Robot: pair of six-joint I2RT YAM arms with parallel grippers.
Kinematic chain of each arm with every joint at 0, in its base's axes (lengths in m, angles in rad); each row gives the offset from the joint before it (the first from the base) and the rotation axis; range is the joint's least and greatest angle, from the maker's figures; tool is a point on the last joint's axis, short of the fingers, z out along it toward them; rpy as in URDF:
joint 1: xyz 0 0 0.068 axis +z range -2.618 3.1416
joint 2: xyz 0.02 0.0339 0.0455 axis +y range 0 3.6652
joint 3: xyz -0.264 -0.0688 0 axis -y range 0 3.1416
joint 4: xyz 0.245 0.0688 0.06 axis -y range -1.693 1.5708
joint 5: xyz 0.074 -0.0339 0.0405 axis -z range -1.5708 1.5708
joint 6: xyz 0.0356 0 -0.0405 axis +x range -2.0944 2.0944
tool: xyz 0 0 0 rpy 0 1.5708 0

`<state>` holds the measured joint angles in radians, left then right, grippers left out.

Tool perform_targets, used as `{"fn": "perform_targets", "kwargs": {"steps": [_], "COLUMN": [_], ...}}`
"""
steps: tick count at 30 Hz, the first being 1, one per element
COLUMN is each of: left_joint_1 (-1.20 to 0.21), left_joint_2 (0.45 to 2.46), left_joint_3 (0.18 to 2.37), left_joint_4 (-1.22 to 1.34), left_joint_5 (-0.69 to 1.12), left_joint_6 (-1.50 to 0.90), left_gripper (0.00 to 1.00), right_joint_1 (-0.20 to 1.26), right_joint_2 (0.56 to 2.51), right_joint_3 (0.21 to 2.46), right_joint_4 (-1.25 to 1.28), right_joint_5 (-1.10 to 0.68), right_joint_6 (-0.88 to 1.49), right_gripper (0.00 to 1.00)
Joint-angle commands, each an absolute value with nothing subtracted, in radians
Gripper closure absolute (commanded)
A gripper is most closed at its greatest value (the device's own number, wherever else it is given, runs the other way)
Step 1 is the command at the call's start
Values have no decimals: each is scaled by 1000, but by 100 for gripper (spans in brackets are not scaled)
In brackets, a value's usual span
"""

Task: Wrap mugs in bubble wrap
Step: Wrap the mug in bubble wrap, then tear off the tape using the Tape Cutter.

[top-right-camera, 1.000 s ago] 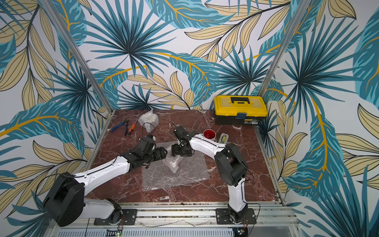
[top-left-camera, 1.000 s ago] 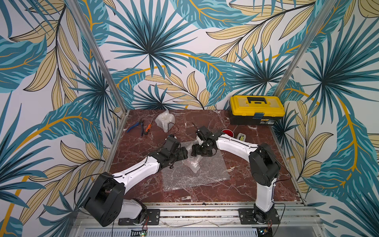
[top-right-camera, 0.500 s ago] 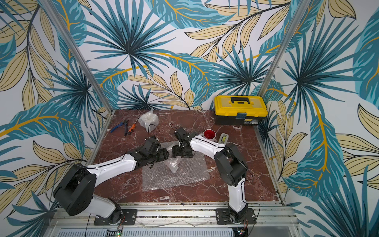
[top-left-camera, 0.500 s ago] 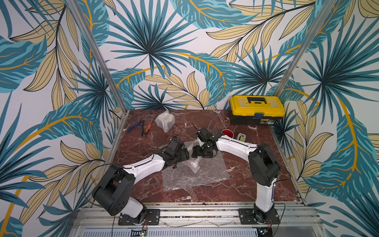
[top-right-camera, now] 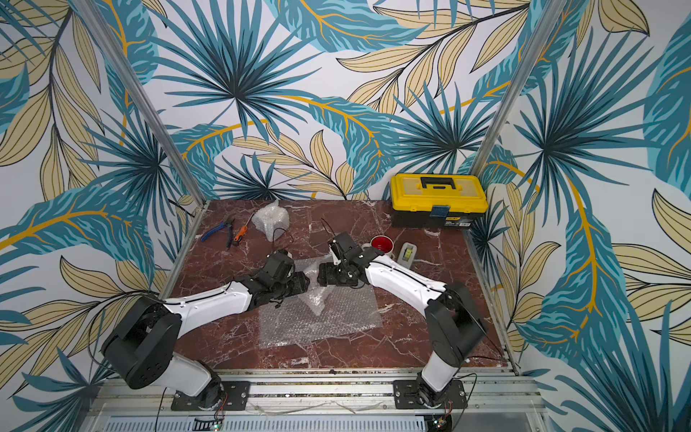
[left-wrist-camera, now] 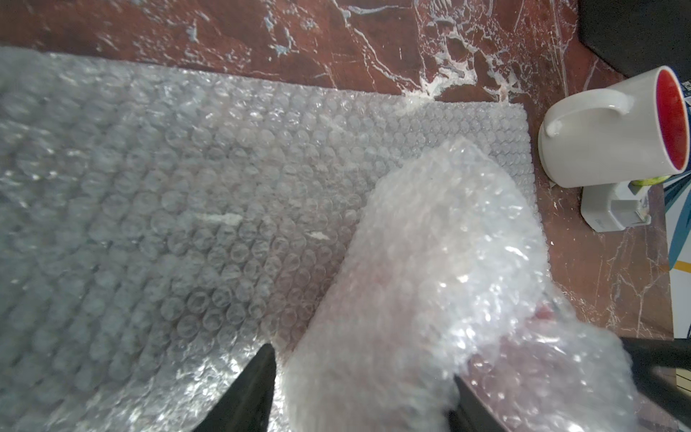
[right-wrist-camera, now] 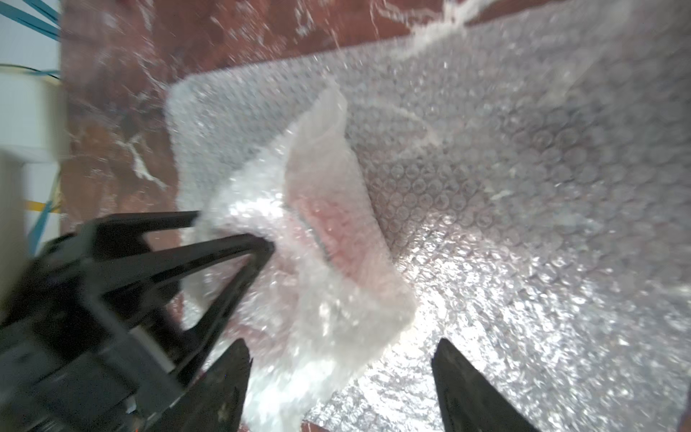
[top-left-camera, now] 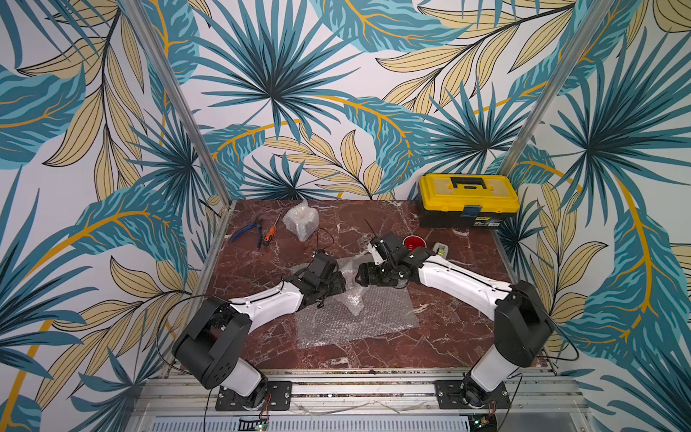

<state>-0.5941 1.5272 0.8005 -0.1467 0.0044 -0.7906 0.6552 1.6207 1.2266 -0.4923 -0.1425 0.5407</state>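
Watching the left gripper [left-wrist-camera: 361, 362] straddle the bunched-up wrap [left-wrist-camera: 430, 262] at lower centre, grip unclear to me, right gripper [right-wrist-camera: 340, 342] apart; I fear the unpinned bubble wrap [right-wrist-camera: 321, 149] springs open.

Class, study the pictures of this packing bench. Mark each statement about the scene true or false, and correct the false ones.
1. The yellow toolbox has its lid closed. True.
2. The white mug lies tipped over. False: it stands upright, beside the tape dispenser.
3. The blue pliers rest on the bubble wrap sheet. False: they lie on the bare table, apart from the sheet.
4. The left tool and the right tool face each other at a bunched-up fold of the sheet. True.
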Motion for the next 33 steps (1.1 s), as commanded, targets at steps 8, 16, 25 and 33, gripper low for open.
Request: {"fn": "perform_targets", "kwargs": {"steps": [8, 16, 25, 33], "left_joint_1": [-594, -594, -594, -594], "left_joint_2": [1598, 1616, 1640, 1635], "left_joint_3": [780, 801, 809, 832], "left_joint_4": [-245, -241, -236, -232], "left_joint_5": [18, 31, 34, 60], "left_joint_6": [-682, -623, -627, -582], "left_gripper": [49, 53, 56, 57], "right_joint_1": [558, 481, 338, -37], "right_joint_2": [1555, 1599, 1320, 1271], "right_joint_3": [1119, 1115, 969, 830], "right_joint_4": [-452, -414, -427, -252], "right_joint_5": [-124, -248, 138, -264], "right_joint_6": [604, 631, 568, 527], "right_gripper": [27, 31, 28, 30]}}
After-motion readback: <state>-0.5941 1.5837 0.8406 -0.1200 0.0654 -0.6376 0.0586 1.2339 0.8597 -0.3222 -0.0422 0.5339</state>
